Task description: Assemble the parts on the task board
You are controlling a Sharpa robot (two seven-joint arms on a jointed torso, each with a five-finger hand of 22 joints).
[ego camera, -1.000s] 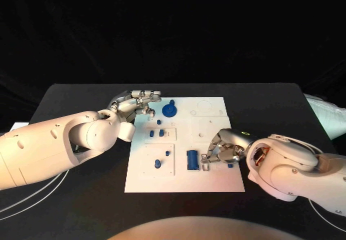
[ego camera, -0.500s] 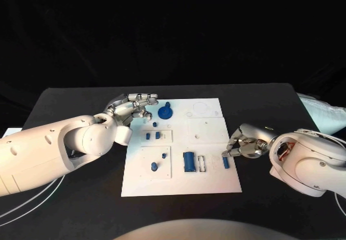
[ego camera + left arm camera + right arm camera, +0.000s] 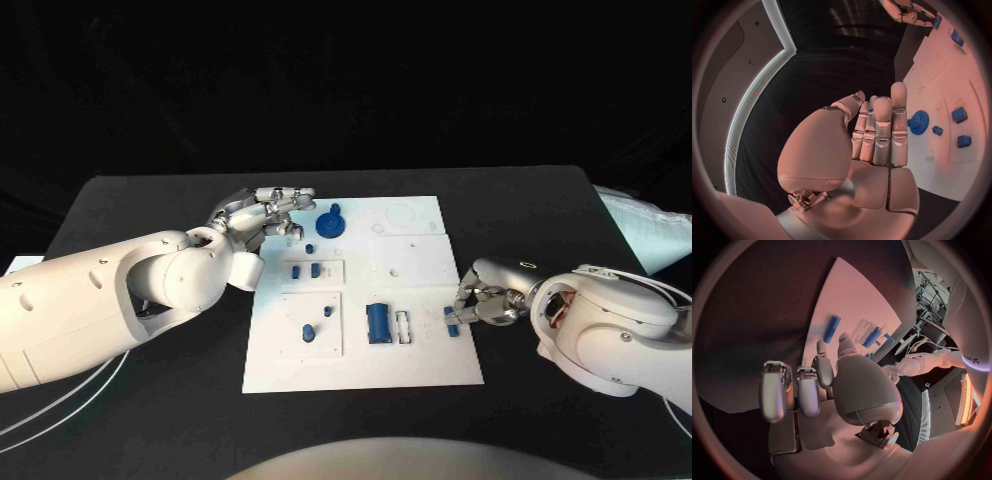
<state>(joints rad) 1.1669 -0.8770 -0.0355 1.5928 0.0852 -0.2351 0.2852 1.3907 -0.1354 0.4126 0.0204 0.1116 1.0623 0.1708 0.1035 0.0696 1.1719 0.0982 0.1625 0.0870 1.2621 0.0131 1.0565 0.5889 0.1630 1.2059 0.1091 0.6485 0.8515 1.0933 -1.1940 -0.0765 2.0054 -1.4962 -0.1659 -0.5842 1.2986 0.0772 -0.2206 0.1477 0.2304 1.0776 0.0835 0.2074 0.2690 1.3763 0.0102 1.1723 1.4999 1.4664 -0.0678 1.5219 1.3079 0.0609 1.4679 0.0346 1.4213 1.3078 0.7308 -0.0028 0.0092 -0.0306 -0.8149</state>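
Observation:
The white task board (image 3: 418,255) lies mid-table. On it are a blue gear (image 3: 333,222), two small blue blocks (image 3: 306,270), a long blue cylinder (image 3: 379,322) and a short blue peg (image 3: 451,323) near the right edge. My left hand (image 3: 268,212) hovers at the board's far left corner beside the gear (image 3: 917,122), with straight fingers (image 3: 882,130) holding nothing. At the board's right edge my right hand (image 3: 485,300) has loosely bent fingers (image 3: 798,390) with nothing in them. Its fingertips are close to the peg (image 3: 831,329).
Also on the board are a blue oval piece (image 3: 307,329), a tiny blue piece (image 3: 329,311) and a white slot (image 3: 405,327) beside the cylinder. Black table (image 3: 144,200) surrounds the board. A pale object (image 3: 649,235) lies at the table's right edge.
My right hand has drawn back from over the board's lower right area to its right edge, and the blue peg lies on the board beside it. My left hand has stayed by the gear.

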